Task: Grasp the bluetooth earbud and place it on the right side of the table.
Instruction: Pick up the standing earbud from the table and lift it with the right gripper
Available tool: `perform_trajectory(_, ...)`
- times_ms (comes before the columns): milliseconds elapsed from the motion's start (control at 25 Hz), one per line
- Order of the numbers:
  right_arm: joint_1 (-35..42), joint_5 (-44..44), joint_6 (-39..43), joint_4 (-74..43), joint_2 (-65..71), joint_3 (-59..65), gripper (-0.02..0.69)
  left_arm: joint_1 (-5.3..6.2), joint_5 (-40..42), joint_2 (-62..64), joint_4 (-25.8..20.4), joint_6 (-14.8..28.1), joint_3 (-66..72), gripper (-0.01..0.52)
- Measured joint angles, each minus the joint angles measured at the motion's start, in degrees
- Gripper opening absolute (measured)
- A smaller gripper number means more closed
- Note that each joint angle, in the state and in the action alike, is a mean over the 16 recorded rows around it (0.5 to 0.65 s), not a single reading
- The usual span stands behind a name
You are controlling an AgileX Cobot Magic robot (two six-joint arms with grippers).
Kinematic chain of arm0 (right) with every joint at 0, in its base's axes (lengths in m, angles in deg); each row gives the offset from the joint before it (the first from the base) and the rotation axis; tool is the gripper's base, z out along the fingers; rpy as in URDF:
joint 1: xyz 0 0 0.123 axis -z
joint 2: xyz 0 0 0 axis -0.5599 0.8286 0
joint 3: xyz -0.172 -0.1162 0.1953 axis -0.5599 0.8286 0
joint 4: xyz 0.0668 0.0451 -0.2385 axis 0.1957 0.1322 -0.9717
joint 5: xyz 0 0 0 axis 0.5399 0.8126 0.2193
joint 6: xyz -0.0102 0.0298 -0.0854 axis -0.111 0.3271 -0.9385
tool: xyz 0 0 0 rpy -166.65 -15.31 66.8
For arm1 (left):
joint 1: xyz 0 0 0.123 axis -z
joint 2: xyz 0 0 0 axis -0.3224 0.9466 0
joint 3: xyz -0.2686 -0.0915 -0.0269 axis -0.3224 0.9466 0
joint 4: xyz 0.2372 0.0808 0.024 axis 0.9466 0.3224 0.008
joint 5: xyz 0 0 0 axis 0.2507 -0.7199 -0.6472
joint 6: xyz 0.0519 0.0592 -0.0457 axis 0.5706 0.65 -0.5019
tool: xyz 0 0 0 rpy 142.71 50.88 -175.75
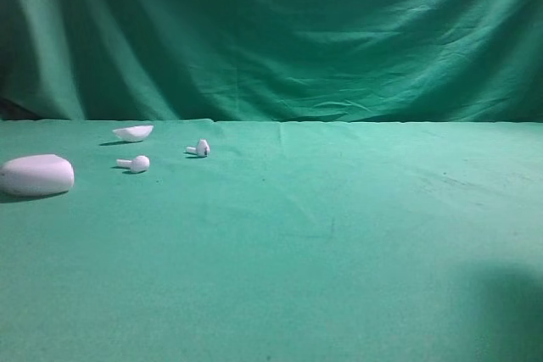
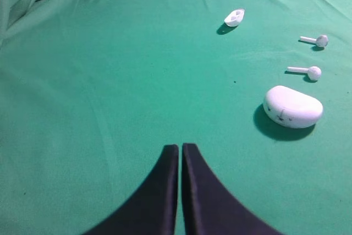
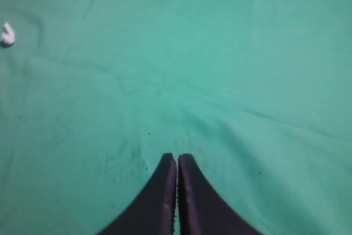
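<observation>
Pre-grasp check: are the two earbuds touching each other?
Apart. The exterior high view shows bare green cloth between the bluetooth earbud and its twin earbud; left wrist view agrees.

A staged recording setup, more like a lab or test studio than a home. One plain green felt-like cloth covers the wide counter (image 1: pixel 339 252), and a matching creased green backdrop (image 1: pixel 297 31) hangs draped behind its far edge, closing off the room. Only a few small white items lie at the far left, under dim, even light.
</observation>
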Motion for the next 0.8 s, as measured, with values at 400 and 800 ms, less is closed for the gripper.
perform_trajectory(400,-12.3,16.3,-4.6,0.2,30.0,-31.0,0.0,0.0,0.0,0.0,0.0,0.0,0.0,0.0)
perform_trajectory(800,-20.8,28.9,-4.6,-2.9,54.0,-61.5,0.064,0.0,0.0,0.0,0.0,0.0,0.0,0.0)
